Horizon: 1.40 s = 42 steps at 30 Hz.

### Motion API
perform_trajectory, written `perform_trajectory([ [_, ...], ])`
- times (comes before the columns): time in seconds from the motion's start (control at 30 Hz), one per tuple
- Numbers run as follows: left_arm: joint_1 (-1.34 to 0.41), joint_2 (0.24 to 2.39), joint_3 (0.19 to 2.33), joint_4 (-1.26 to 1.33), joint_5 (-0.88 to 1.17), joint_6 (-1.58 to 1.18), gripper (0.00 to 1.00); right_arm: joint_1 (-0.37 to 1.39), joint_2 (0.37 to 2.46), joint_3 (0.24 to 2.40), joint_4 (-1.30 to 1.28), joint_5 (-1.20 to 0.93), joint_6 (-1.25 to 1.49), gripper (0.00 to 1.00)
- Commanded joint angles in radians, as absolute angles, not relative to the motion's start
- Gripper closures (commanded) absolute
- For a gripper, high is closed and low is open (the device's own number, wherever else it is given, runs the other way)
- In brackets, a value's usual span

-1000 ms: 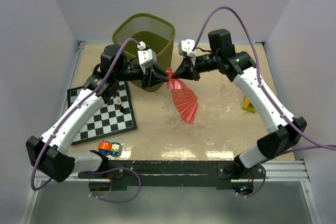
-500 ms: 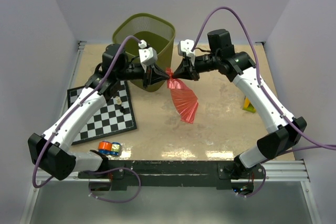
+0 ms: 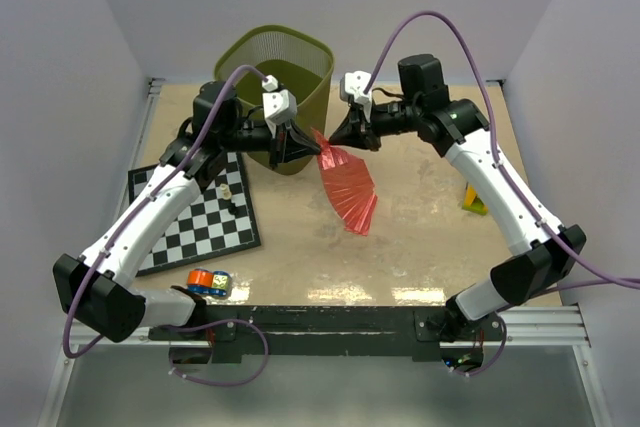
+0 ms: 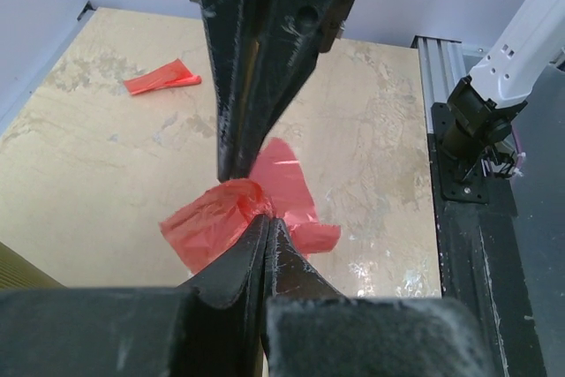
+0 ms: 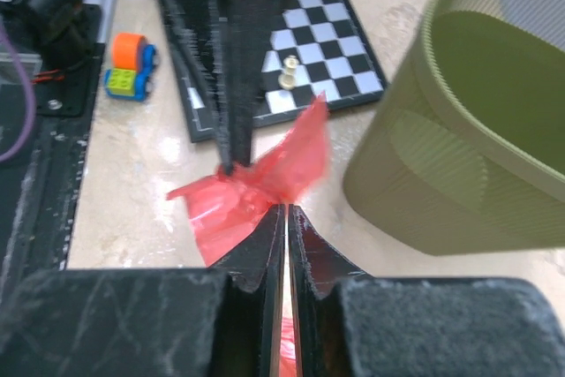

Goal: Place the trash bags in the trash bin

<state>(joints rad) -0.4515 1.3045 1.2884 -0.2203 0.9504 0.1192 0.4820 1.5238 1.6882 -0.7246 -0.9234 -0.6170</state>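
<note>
The left tool [image 3: 308,146] and the right tool [image 3: 336,139] are clamping the top of the thin crinkly red plastic bag [image 3: 348,189], which is hanging at 5 o'clock from the olive-green mesh wastebasket [image 3: 275,31].

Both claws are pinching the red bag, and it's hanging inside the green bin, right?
Not quite: the left gripper and right gripper both pinch the red bag, but it hangs outside the green bin, beside it, as the top external view shows.

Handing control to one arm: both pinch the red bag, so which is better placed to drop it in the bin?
Left, probably: the left gripper holds the trash bag nearest the trash bin; the right gripper, also shut on it, sits farther out.
</note>
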Motion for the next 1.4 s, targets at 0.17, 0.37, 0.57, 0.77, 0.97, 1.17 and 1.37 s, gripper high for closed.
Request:
perform_trajectory([
  [0.17, -0.437, 1.304, 1.309, -0.186, 0.939, 0.063, 1.00, 0.456, 1.454, 1.681, -0.644, -0.874, -0.552, 0.94],
  [0.37, -0.439, 1.276, 1.250, -0.042, 0.844, -0.069, 1.00, 0.466, 1.437, 1.658, -0.678, -0.946, -0.575, 0.60],
  [0.57, -0.437, 1.292, 1.233, 0.063, 0.864, -0.182, 1.00, 0.498, 1.434, 1.666, -0.609, -0.838, -0.563, 0.70],
  [0.77, -0.437, 1.298, 1.242, 0.080, 0.880, -0.221, 1.00, 0.523, 1.448, 1.681, -0.594, -0.811, -0.575, 0.74],
  [0.97, -0.439, 1.304, 1.249, 0.083, 0.914, -0.226, 1.00, 0.537, 1.443, 1.672, -0.575, -0.799, -0.572, 0.66],
  [1.17, -0.440, 1.308, 1.246, 0.080, 0.957, -0.218, 1.00, 0.537, 1.448, 1.675, -0.569, -0.824, -0.589, 0.75],
  [1.37, -0.440, 1.310, 1.250, 0.055, 0.934, -0.190, 1.00, 0.538, 1.448, 1.683, -0.584, -0.864, -0.595, 1.00],
])
